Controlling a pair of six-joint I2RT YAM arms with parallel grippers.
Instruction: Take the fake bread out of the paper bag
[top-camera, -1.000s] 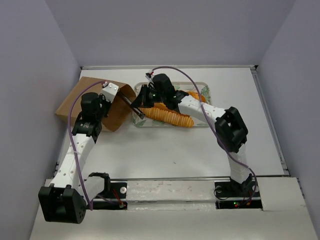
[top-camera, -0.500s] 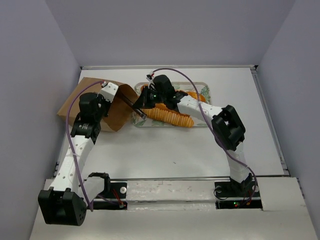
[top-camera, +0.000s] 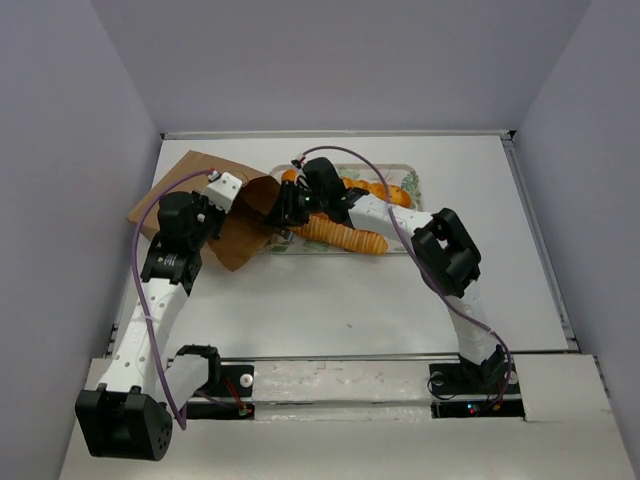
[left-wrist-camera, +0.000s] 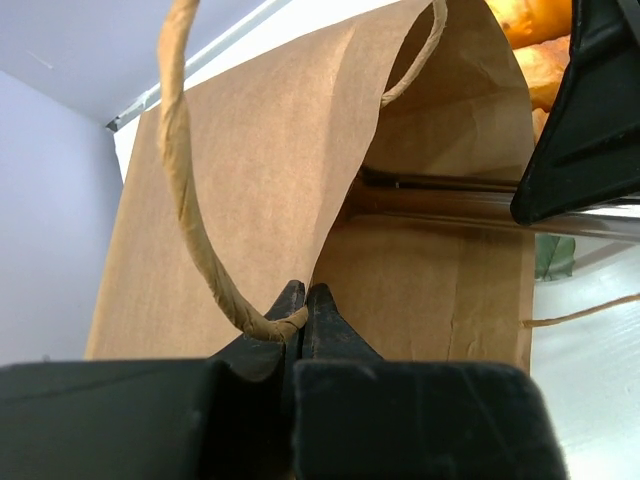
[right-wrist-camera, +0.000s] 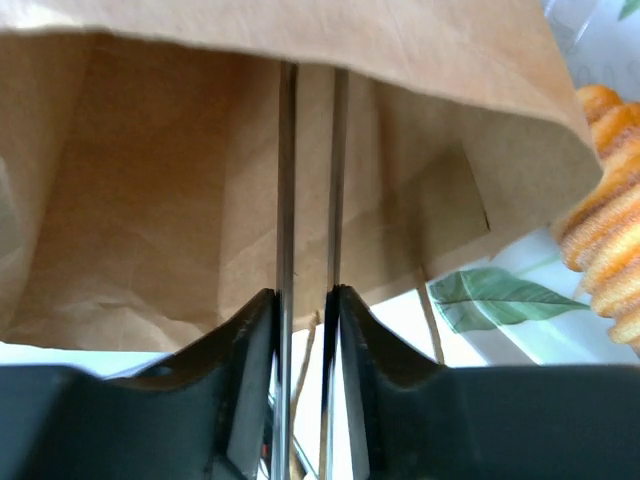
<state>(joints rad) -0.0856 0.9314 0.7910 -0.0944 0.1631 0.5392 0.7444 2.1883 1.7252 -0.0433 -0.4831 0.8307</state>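
Observation:
The brown paper bag lies on its side at the left, mouth facing right. My left gripper is shut on the bag's upper rim, next to a handle end; the left wrist view shows the pinch and the bag. My right gripper is opening around thin metal tongs, whose two blades reach into the bag's mouth. No loaf shows inside the bag. Golden fake bread loaves lie on the leaf-patterned tray. They also show in the left wrist view and the right wrist view.
The tray stands just right of the bag's mouth, with my right arm lying across it. A loose bag handle loops up in front of the left wrist camera. Purple walls close off the left, the back and the right.
My left gripper has lifted the bag's rim up and to the right, which opens the mouth and swings the bag. My right gripper has moved down, and the tongs reach deeper into the mouth.

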